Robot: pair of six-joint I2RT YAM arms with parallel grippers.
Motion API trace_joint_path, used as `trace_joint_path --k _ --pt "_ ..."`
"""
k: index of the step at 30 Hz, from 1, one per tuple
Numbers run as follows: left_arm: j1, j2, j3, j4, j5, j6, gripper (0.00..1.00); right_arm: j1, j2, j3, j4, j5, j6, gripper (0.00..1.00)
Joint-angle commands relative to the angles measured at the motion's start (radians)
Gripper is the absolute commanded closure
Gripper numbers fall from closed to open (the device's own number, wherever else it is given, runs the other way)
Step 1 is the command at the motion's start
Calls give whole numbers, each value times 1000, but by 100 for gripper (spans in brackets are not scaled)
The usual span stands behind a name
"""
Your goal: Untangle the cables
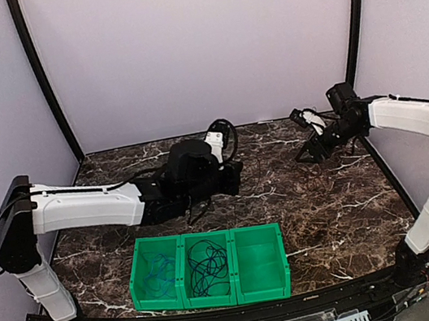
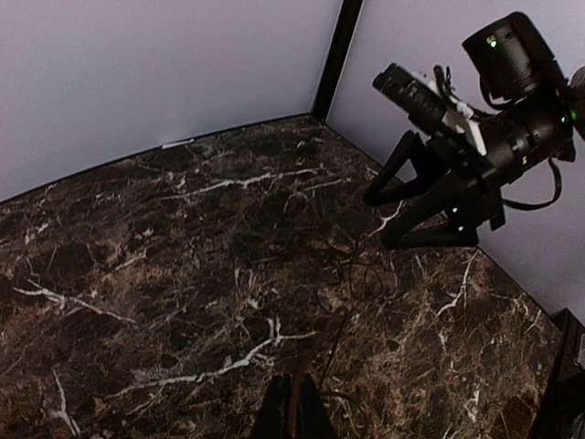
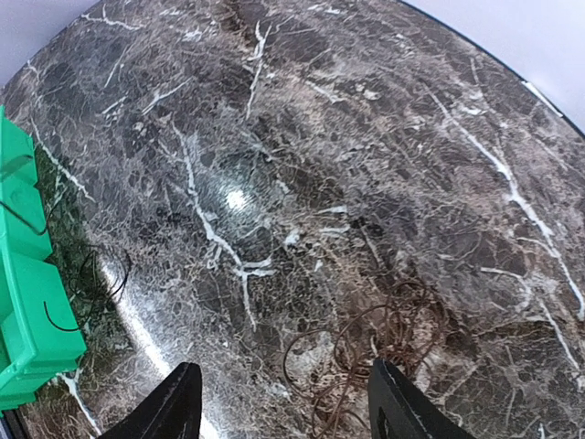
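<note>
The brown cable [image 3: 388, 334] lies on the table [image 1: 331, 215] as a loose coil of overlapping loops, toward the right rear of the surface. One strand runs out of the coil across the marble toward the centre of the table. In the left wrist view this strand rises off the surface and ends at the tips of the left claw [image 2: 294, 402].

Left claw: clenched. The fingers are pressed together with the thin brown strand pinched between them. The left arm reaches across to the middle of the table, and the claw sits behind the bin [image 1: 265, 288].

Right claw [image 3: 283, 370]: released. The two fingers stand wide apart, with nothing between them. The claw hangs above the near edge of the coil. The fingertips do not touch the loops.

The blue cable [image 1: 161, 272] lies bunched in the left compartment of the bin. The black cable [image 1: 208, 262] lies in loose loops in the middle compartment, next to the blue one. Both are well apart from the brown coil.

The bin is green, has three compartments in a row, and stands on the table near the front edge, between the two arm bases. The table top is dark marble with white veins and is glossy.
</note>
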Motion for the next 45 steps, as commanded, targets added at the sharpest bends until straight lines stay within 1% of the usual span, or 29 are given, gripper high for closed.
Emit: trace_joint_path --k 1,3,6,10,13,17,20,23,28,34,38,45 --pt "1 -2 -33 58 2 -97 100 44 20 -17 -2 -27 -12 38" --pt "1 -6 -40 53 -11 -100 100 66 34 -22 -5 -32 -20 39" --pt "2 -24 -45 47 -77 -89 100 101 54 -27 -3 -37 -14 40" --pt "14 -59 -58 91 -152 -46 100 131 78 -12 2 -43 1 40" --pt "32 -65 -37 128 -158 -5 100 138 95 9 -2 -38 3 40" --pt "73 -40 34 124 -133 46 100 139 121 37 -10 -29 1 41" --pt "91 -9 78 120 -107 59 100 141 141 48 -4 -26 10 40" --pt "109 17 87 109 -90 47 100 141 177 67 2 -16 22 40" --pt "122 40 47 107 -85 12 100 147 266 121 8 -34 52 40" --pt "128 34 -8 98 -118 -21 100 169 397 244 14 -45 89 40" --pt "130 17 -54 98 -132 -49 100 177 488 350 5 -85 140 41" --pt "131 -11 -110 97 -151 -76 100 227 660 525 3 -116 198 41"
